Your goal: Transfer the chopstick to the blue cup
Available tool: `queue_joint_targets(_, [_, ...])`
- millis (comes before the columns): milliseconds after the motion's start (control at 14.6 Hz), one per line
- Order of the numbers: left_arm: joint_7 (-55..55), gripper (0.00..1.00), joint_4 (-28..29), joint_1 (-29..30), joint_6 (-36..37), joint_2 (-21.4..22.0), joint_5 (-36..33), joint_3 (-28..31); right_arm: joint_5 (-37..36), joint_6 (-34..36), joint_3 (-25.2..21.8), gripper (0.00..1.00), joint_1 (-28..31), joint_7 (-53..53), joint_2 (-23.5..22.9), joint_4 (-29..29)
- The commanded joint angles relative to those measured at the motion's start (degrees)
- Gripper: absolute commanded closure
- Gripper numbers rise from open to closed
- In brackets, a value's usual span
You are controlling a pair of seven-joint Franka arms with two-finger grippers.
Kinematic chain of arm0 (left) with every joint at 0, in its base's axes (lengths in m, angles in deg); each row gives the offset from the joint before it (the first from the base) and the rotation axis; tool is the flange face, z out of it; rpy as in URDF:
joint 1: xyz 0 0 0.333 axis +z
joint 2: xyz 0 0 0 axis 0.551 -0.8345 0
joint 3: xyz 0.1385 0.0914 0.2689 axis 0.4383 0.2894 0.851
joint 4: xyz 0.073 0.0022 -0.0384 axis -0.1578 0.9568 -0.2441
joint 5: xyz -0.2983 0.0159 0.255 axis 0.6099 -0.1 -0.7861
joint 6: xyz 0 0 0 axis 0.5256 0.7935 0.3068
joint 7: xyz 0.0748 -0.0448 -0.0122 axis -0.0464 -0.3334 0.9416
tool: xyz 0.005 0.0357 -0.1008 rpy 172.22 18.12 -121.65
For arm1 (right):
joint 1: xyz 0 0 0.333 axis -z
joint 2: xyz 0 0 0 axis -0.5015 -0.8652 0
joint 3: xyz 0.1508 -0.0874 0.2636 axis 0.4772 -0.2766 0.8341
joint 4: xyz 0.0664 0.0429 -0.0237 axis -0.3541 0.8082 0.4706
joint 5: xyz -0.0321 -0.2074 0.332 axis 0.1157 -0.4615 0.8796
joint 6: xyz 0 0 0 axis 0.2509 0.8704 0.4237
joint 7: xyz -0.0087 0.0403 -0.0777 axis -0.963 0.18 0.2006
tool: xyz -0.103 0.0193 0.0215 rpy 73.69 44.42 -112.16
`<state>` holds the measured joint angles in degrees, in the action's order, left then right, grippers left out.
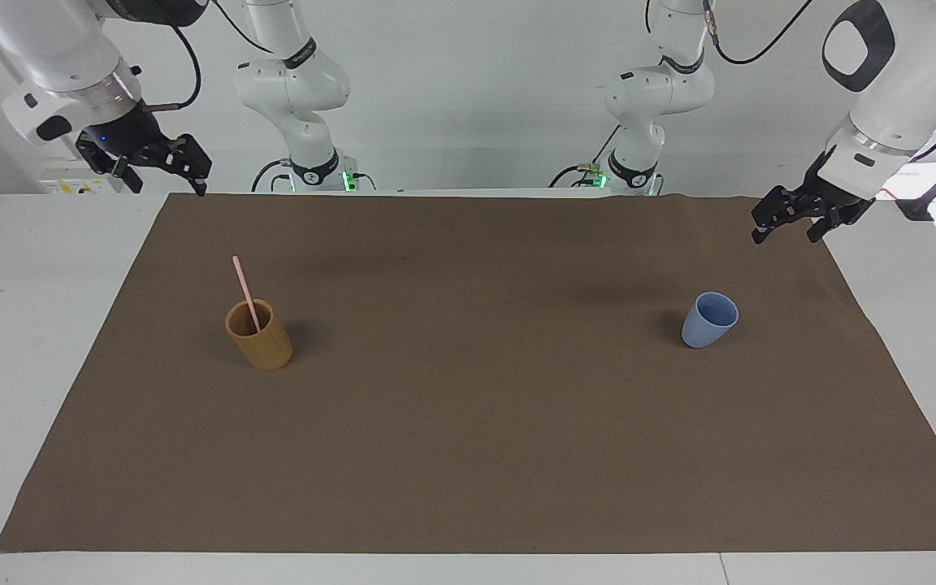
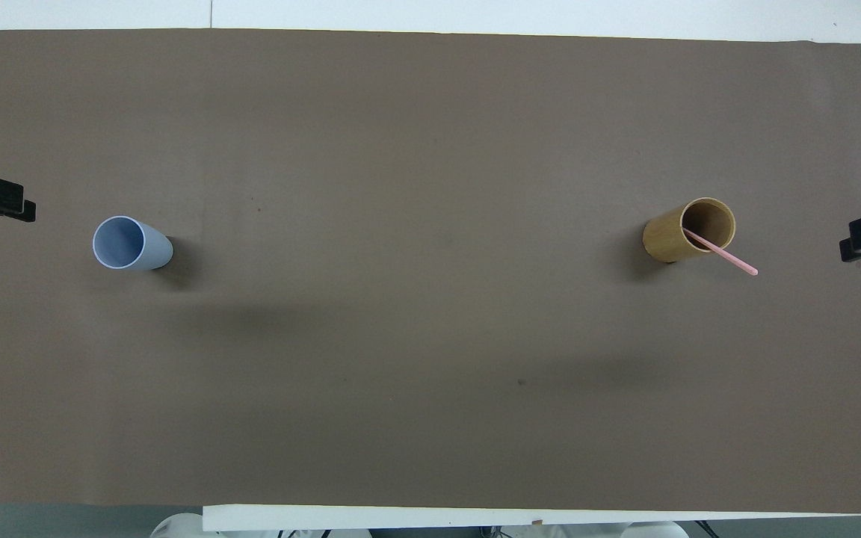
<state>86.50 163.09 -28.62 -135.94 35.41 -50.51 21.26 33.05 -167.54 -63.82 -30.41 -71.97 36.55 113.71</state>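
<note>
Standing in the tan cup [image 1: 260, 335] toward the right arm's end, the chopstick [image 1: 245, 293] is untouched and the blue cup [image 1: 710, 320] toward the left arm's end empty; the left gripper [image 1: 789, 225] and right gripper [image 1: 161, 165] wait, fingers spread, holding nothing, so the whole transfer remains.

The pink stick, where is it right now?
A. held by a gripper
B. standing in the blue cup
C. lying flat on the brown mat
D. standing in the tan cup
D: the stick leans inside the tan cup with its top poking out, while the blue cup is empty and both grippers hang apart from the cups, holding nothing.
</note>
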Motion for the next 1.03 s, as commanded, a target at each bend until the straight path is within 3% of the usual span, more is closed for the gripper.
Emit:
queue_joint_targets(0, [-0.85, 0.00, 1.68, -0.07, -1.21, 1.46, 0.11, 0.20, 0.97, -3.73, 0.16, 0.00, 1.18, 0.98, 0.87, 2.56])
queue_joint_targets(137, [-0.76, 0.00, 1.51, 0.01, -1.13, 1.37, 0.11, 0.20, 1.14, -8.15, 0.16, 0.00, 1.28, 1.85, 4.30, 10.12])
queue_joint_targets(480, [-8.84, 0.00, 0.46, 0.62, -2.88, 1.02, -0.24, 0.38, 0.97, -6.15, 0.08, 0.00, 2.25, 2.30, 3.96, 8.66])
queue_joint_targets(823, [-8.94, 0.00, 0.98, 0.63, 0.80, 1.63, 0.11, 0.56, 1.15, -4.67, 0.08, 0.00, 2.07, 2.30, 4.22, 9.01])
queue_joint_targets(960, [-6.15, 0.00, 3.08, -0.16, -2.77, 1.81, 0.11, 0.29, 1.15, -2.64, 0.08, 0.00, 2.07, 2.39, 4.57, 8.92])
